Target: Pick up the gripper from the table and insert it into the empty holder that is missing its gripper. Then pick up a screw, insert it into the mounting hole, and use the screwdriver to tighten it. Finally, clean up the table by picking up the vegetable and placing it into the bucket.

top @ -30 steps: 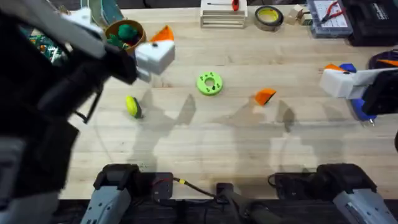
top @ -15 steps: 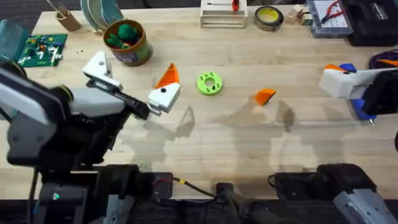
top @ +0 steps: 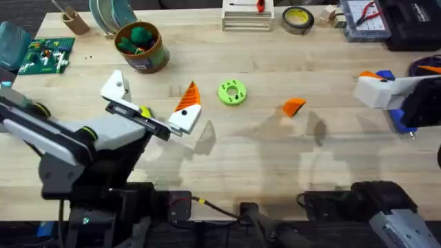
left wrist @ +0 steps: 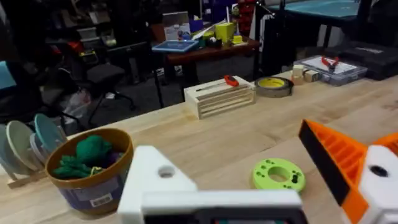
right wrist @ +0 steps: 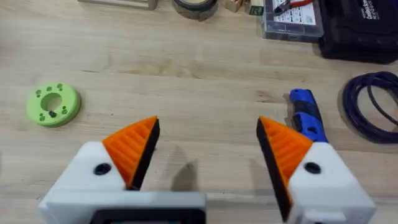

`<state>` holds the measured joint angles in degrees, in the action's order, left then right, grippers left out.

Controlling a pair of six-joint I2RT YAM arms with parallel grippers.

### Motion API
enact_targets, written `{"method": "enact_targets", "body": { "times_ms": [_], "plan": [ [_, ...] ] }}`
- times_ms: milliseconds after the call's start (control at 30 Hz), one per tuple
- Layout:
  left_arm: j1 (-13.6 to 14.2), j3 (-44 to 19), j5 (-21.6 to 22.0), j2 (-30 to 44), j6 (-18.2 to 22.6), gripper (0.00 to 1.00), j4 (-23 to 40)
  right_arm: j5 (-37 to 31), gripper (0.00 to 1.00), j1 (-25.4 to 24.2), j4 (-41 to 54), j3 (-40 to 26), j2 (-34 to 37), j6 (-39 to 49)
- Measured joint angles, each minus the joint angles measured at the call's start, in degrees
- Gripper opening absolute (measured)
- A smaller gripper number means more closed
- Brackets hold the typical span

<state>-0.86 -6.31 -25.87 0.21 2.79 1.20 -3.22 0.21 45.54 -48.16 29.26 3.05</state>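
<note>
Left arm (top: 148, 110) lowered over vegetable (top: 145, 111), green disc (top: 232, 92) beside gripper (top: 294, 106)

Bright, even light from above casts soft shadows on the table (top: 275, 165); nearest parts blur.

Counts: two arms, so two grippers: left gripper (top: 150, 105) and right gripper (right wrist: 208, 152). Left one has two white holder blocks, one bare holder (top: 116, 86) and one with an orange finger (top: 187, 98). Right one has two orange fingers (right wrist: 132, 147), both fitted. One loose orange gripper (top: 293, 106) on the table. One green ring disc (top: 232, 92). One yellow-green vegetable (top: 145, 111), mostly hidden behind the left arm. One bucket (top: 141, 45) with green stuff inside. One blue screwdriver (right wrist: 307, 117). One tape roll (top: 298, 18). One wooden crate (top: 247, 16). One green circuit board (top: 46, 55).
</note>
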Motion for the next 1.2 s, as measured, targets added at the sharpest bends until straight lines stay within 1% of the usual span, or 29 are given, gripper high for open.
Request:
{"method": "enact_targets", "body": {
  "times_ms": [233, 400, 533, 667, 1200],
  "plan": [
    [0.0, 5.1, 0.0, 0.0, -2.9, 0.994, -6.5, 0.0, 0.991, 0.0, 0.0, 0.0, 0.0, 0.0],
    [0.0, 6.0, 0.0, 0.0, -3.7, 0.993, -6.8, 0.0, 0.991, 0.0, 0.0, 0.0, 0.0, 0.0],
    [0.0, 6.0, 0.0, 0.0, -3.7, 0.993, -5.1, 0.0, 0.991, 0.0, 0.0, 0.0, 0.0, 0.0],
    [0.0, 6.0, -0.1, 0.0, -4.0, 0.992, 1.7, 0.0, 0.991, 0.0, 0.0, 0.0, 0.0, 0.0],
    [0.0, 6.0, -0.2, 0.1, -4.1, 0.993, 1.7, 0.0, 0.991, 0.0, 0.0, 0.0, 0.0, 0.0]
  ]
}}
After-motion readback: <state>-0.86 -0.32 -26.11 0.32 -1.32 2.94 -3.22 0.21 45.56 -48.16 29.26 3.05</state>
